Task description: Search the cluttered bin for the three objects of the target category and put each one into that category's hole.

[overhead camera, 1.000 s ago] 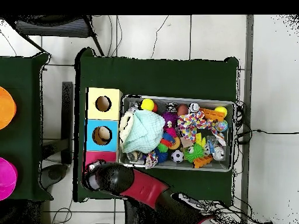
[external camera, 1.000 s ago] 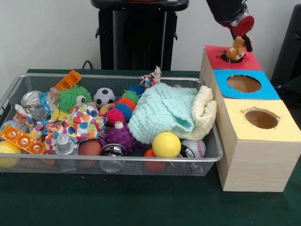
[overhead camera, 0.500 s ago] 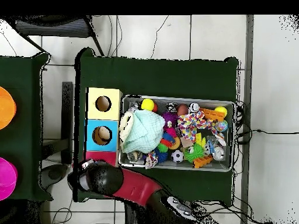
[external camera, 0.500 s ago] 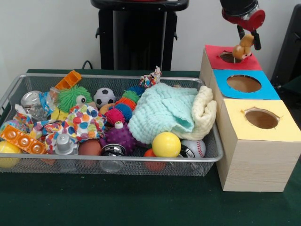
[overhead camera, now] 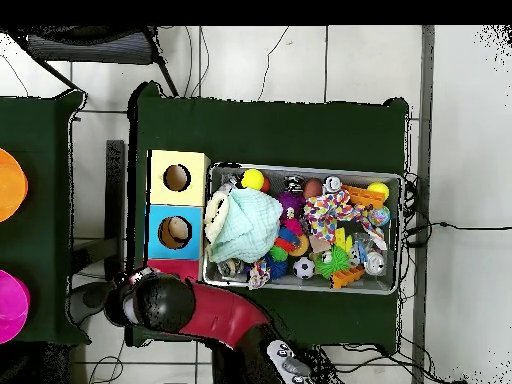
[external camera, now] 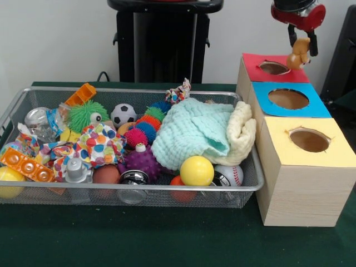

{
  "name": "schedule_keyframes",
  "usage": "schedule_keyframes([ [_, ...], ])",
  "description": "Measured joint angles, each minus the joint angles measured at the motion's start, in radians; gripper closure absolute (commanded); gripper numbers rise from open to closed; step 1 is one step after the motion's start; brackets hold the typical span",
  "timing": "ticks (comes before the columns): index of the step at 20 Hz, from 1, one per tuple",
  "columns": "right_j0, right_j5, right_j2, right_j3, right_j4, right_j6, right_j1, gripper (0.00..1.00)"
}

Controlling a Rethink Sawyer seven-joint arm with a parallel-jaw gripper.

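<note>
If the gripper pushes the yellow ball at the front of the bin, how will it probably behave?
The yellow ball looks smooth and round, so it would probably roll or slip aside. It rests on other toys near the mesh bin wall, so it may settle lower.

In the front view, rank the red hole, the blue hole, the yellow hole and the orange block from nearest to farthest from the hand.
From the hand, holding a small orange toy:
1. Red hole, just below and to its left.
2. Blue hole, the middle box top.
3. Yellow hole, the box top closest to the camera.
4. Orange block, at the bin's far left corner.
</note>
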Motion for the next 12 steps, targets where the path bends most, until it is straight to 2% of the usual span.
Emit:
schedule_keyframes([
  [12,0.06,0.176,-0.189,-0.182,-0.127,0.0,0.018,0.0],
])
